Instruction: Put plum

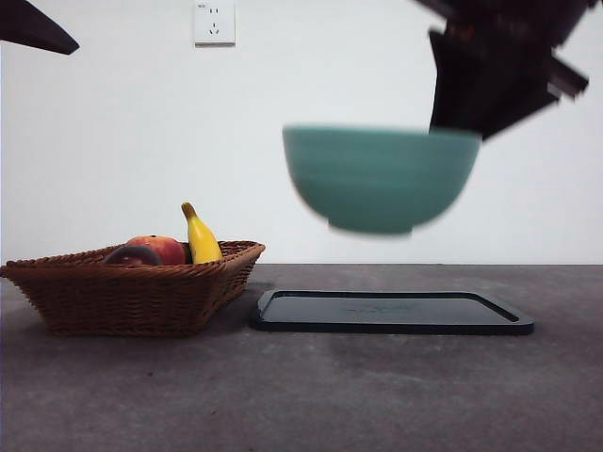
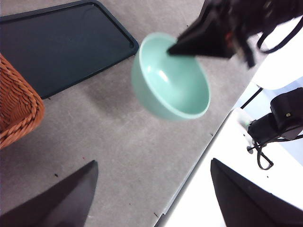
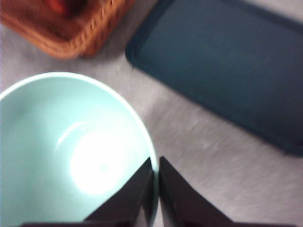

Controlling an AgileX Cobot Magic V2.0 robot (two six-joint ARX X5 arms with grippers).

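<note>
The plum (image 1: 129, 254) is a dark maroon round fruit that peeks over the rim of the wicker basket (image 1: 132, 297) on the left of the table. My right gripper (image 1: 459, 124) is shut on the rim of a teal bowl (image 1: 379, 179) and holds it in the air above the bare table in front of the black tray (image 1: 391, 313). In the right wrist view its jaws (image 3: 155, 172) pinch the rim of the bowl (image 3: 61, 151), which is empty. My left gripper (image 2: 153, 163) stands open with nothing in it, high at the table's left side (image 1: 38, 28).
A red-orange round fruit (image 1: 162, 249) and a yellow banana (image 1: 201, 238) share the basket with the plum. The flat black tray (image 2: 61, 42) lies right beside the basket (image 2: 16, 109). A wall socket (image 1: 214, 21) is on the white wall behind.
</note>
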